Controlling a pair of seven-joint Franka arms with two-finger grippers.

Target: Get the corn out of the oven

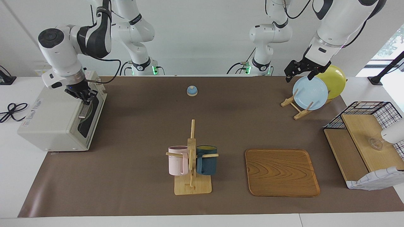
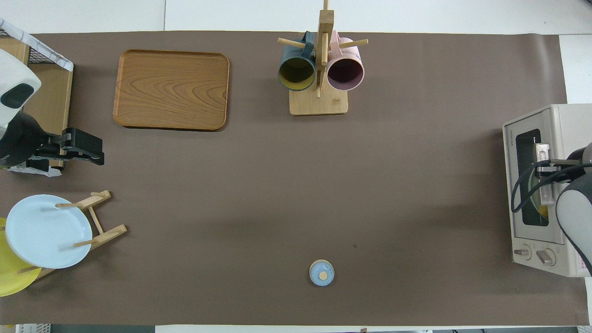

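Off-white and boxy, the oven [image 1: 53, 123] sits at the right arm's end of the brown mat [image 1: 126, 189], and that is where my working arm is. The right gripper [image 1: 84, 96] is down at the top of the door with its fingertips closed together and touching the silver handle [image 1: 82, 112]; I cannot tell whether the bar is actually pinched between them. From overhead, the corn [image 2: 542, 212] shows only as a small yellow patch through the dark glass, inside the oven and toward the end of the door where the knobs are. Moving along the table, a small blue dome [image 1: 192, 90] stands alone near the robots' edge of the mat. Farther from the robots is a wooden mug rack [image 1: 192, 186] with a pink mug [image 1: 176, 164] and a dark teal mug [image 1: 206, 162] hanging on either side of its post. Beside it, toward the left arm's end, lies a wooden tray [image 1: 282, 172] with nothing on it. Nearer to the robots than the tray, a plate stand [image 1: 298, 110] holds a pale blue plate [image 1: 310, 93] and a yellow plate [image 1: 334, 80] on edge. The left gripper [image 1: 299, 75] waits high in the air, off to the tray's side of that stand, fingers spread apart and holding nothing. At the left arm's end of the table stands a black wire basket [image 1: 363, 108] with wooden shelves.
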